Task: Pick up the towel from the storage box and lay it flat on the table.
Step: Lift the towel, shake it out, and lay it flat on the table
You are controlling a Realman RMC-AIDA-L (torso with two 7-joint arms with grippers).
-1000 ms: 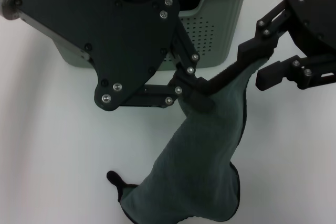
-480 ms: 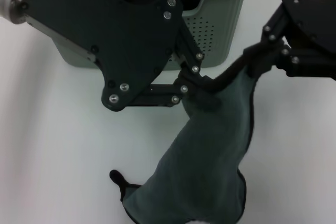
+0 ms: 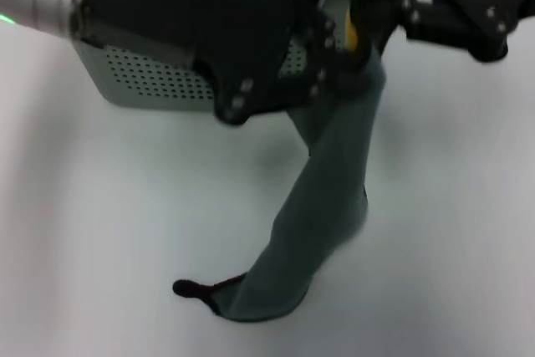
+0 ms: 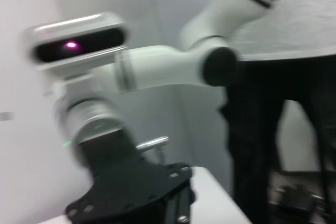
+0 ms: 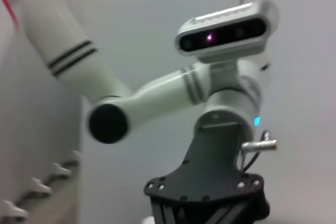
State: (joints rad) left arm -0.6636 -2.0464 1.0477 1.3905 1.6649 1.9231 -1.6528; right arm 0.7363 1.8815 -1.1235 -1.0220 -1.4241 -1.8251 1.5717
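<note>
Both pincers (image 3: 334,56) gripping towel (image 3: 322,198) top edge, hanging lengthwise

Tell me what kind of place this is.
Probably a robot lab or test room: a plain white table, bare pale walls in the wrist views, and both grippers, left and right, lifting a towel beside a basket.

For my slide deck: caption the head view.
Both grippers, left and right, hold the towel up beside the box, its tail touching the table.
</note>
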